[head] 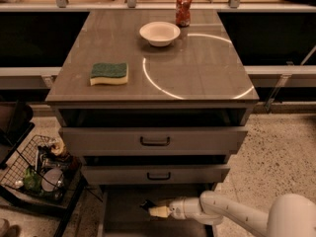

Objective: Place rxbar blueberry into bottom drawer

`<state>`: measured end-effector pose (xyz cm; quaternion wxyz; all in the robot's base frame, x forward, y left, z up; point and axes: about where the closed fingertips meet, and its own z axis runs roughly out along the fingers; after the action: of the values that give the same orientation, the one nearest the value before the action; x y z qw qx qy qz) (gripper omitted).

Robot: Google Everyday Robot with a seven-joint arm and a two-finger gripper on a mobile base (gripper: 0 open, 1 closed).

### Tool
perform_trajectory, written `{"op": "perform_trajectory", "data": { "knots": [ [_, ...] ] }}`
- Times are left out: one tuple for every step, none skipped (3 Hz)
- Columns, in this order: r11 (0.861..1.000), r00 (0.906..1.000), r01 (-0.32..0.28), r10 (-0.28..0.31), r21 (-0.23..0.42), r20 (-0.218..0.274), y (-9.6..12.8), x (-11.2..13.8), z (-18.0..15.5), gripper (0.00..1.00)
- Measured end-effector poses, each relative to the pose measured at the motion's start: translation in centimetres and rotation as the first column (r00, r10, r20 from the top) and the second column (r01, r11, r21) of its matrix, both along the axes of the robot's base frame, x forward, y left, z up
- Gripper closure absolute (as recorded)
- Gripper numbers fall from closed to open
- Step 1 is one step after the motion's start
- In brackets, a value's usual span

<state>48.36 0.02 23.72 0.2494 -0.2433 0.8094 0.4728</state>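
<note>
Placement step: gripper point(155, 211) low over bottom drawer point(122, 217), apparently clamped on rxbar blueberry point(146, 205); next, release onto drawer floor, then withdraw.

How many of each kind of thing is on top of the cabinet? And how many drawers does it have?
Sponge: 1
Bowl: 1
Can: 1
Drawers: 3
Total: 6
The gripper is low down, over the open bottom drawer.
</note>
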Motion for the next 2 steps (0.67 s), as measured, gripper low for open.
{"op": "perform_trajectory", "data": {
  "knots": [
    [1.000, 0.9997, -0.020, 0.020, -0.005, 0.011, 1.5, 1.1, -2.7, 1.00],
    [0.997, 0.9986, -0.053, 0.053, -0.056, -0.001, 2.6, 1.0, -5.4, 1.00]
  ]
}}
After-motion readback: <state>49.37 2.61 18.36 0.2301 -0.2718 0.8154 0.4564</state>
